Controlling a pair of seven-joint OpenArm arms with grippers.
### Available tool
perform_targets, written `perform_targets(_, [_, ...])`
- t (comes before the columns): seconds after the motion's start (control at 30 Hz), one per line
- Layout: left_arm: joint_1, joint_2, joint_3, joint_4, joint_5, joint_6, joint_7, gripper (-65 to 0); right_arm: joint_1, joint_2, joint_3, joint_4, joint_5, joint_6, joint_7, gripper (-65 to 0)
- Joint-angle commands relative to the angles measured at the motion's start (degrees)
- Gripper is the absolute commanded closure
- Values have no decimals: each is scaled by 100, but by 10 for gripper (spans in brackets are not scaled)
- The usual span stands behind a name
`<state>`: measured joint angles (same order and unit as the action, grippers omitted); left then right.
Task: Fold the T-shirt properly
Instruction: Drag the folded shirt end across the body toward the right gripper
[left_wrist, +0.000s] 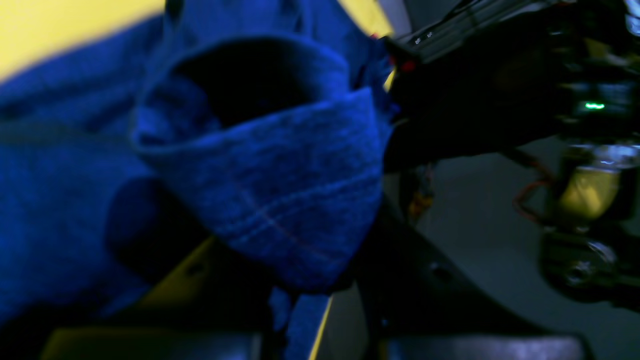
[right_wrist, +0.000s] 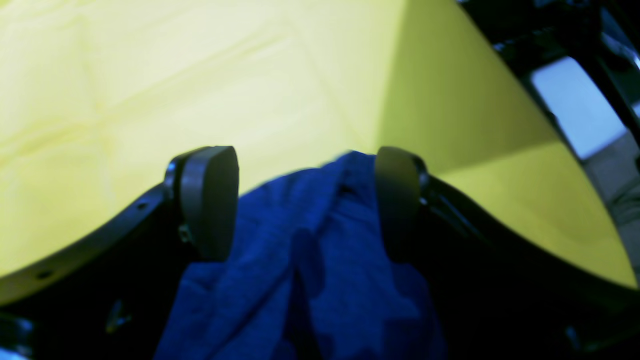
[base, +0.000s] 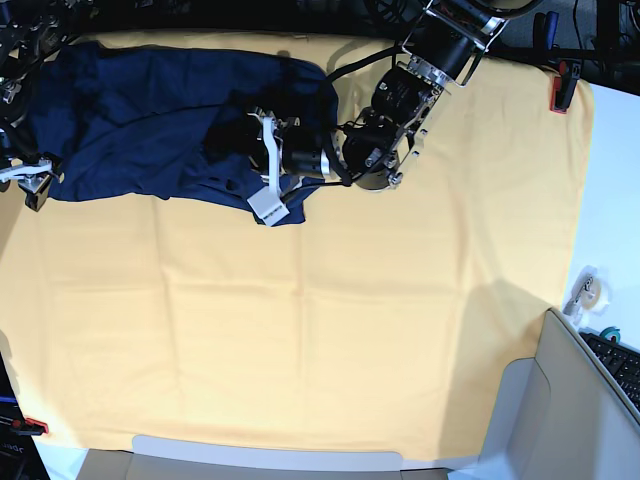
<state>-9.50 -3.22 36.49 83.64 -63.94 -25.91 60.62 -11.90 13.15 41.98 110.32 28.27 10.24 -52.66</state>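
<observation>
The dark navy T-shirt lies bunched along the far left of the yellow table cloth. My left gripper sits at the shirt's near right edge, shut on a stitched hem fold of the T-shirt. The fold drapes over the left gripper and hides its fingertips. My right gripper is at the shirt's left end. In the right wrist view, the right gripper stands open. The T-shirt lies below it, with nothing between its pads.
A red clamp holds the cloth at the far right corner, and another red clip sits at the near left. A grey bin, a tape roll and a keyboard are off the cloth's right side.
</observation>
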Motion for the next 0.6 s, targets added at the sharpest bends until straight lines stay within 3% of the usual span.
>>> perform_targets(0.0, [-206,63,303,-78,-177,-59,-387,0,-27,96,88,40,34,9,154,-418])
perform_targets(0.13, [-215,169,645,-386,-177,-59,-669,0,-45,96,150,-162,34,9,154,-418])
perform_targets(0.57, [-338,555,1024,-447,-177,-59,-713,0,-115,70,150,-399,34,18,154,-418])
